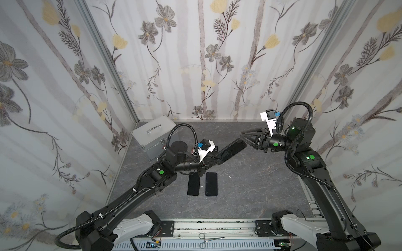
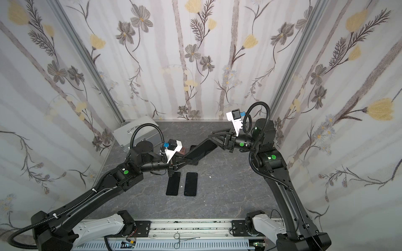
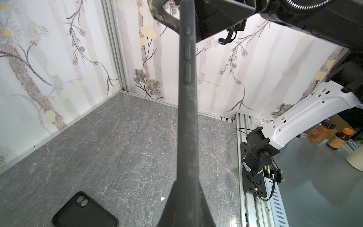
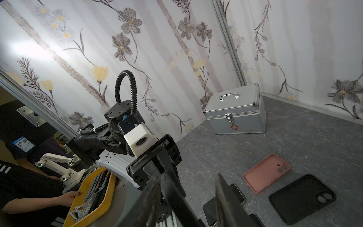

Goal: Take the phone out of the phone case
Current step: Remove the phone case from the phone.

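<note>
A black phone in a matte black phone case [image 1: 231, 151] [image 2: 200, 150] hangs tilted above the table between the two arms. My left gripper [image 1: 217, 157] [image 3: 187, 188] is shut on its lower end. The left wrist view looks along the case's edge [image 3: 187, 98] with its side buttons. My right gripper [image 1: 243, 139] [image 4: 186, 188] stands open astride the upper end. In the right wrist view one finger [image 4: 155, 196] lies against the case [image 4: 176, 198]; the other finger [image 4: 222, 196] is apart from it.
Two bare black phones [image 1: 193, 184] [image 1: 211, 184] lie side by side at front centre. An empty pink case [image 4: 267, 173] and an empty black case [image 4: 300, 198] lie behind them. A silver box [image 1: 152, 137] stands at the back left. Forceps [image 1: 206, 239] lie on the front rail.
</note>
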Action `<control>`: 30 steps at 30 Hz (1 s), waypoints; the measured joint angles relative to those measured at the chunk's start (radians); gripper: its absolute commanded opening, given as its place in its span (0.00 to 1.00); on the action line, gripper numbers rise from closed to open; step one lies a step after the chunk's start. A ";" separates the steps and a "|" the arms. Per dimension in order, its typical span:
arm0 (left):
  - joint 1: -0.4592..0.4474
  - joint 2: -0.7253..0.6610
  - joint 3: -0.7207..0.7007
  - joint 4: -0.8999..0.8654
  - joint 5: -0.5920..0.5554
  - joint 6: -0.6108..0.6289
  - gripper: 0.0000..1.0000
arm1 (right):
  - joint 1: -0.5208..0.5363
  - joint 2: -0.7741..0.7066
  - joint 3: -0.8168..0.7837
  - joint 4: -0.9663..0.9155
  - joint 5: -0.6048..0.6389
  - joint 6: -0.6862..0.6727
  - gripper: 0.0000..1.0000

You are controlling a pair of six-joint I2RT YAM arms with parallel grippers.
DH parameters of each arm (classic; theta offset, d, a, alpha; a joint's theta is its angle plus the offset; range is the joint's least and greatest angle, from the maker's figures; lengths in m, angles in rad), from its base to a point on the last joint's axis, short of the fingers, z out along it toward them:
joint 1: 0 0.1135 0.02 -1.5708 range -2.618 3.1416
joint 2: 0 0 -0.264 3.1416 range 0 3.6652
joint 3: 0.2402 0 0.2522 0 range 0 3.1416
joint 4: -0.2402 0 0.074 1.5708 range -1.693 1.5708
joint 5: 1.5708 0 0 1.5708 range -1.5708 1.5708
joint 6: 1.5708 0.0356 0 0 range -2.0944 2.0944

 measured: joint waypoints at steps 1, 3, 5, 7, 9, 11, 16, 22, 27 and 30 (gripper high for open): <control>0.000 -0.002 0.000 0.000 0.000 0.002 0.00 | 0.007 0.005 0.000 -0.002 -0.011 0.000 0.45; 0.000 -0.004 0.000 0.000 0.000 0.005 0.00 | 0.020 0.011 0.000 -0.005 -0.026 0.000 0.45; 0.000 -0.007 0.000 0.000 0.001 0.007 0.00 | 0.032 0.017 0.000 -0.005 -0.037 0.000 0.42; 0.000 -0.009 -0.002 -0.001 0.006 0.008 0.00 | 0.040 0.023 0.000 -0.006 -0.040 0.000 0.40; 0.000 -0.013 -0.006 -0.003 0.006 0.010 0.00 | 0.043 0.024 0.000 -0.008 -0.043 0.001 0.41; 0.000 -0.020 -0.012 -0.003 0.002 0.012 0.00 | 0.044 0.024 0.000 -0.008 -0.044 0.006 0.43; 0.000 -0.030 -0.021 -0.004 -0.020 0.020 0.00 | 0.044 0.023 0.000 -0.008 -0.045 0.039 0.43; 0.000 -0.030 -0.024 -0.009 -0.043 0.042 0.00 | 0.042 0.022 -0.015 -0.002 -0.044 0.064 0.36; -0.001 -0.031 -0.028 -0.021 -0.076 0.072 0.00 | 0.041 0.028 -0.026 0.011 -0.046 0.090 0.32; -0.002 -0.026 -0.028 -0.033 -0.100 0.098 0.00 | 0.040 0.035 -0.029 0.013 -0.046 0.100 0.32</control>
